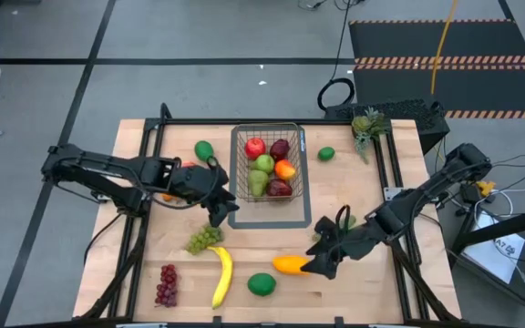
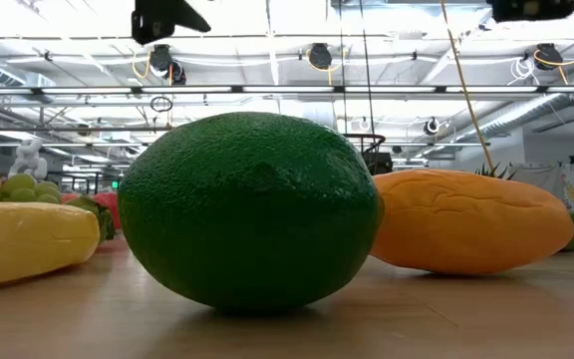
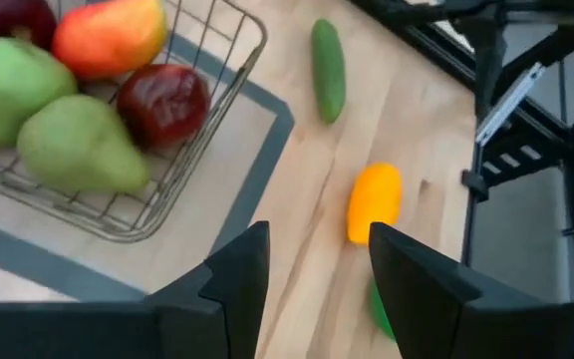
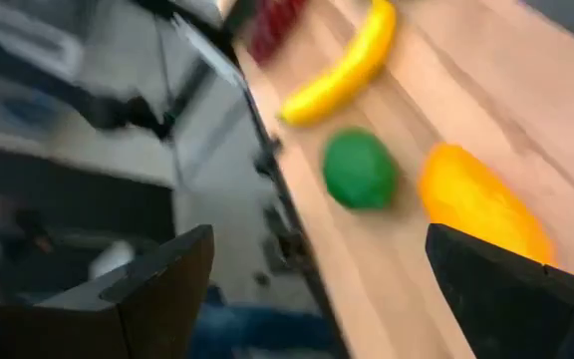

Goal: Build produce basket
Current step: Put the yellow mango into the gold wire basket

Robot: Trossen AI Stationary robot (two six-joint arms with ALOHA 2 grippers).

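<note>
The wire basket stands at the table's middle and holds red apples, green pears and a mango. My left gripper hangs open off the basket's near left corner, with nothing between its fingers. My right gripper is open wide, just right of an orange mango that lies on the table. A lime, a banana, green grapes and red grapes lie along the near side.
A cucumber lies right of the basket. Limes rest at the far left and far right. A leafy green piece sits at the far right corner. A flat grey outline frames the basket.
</note>
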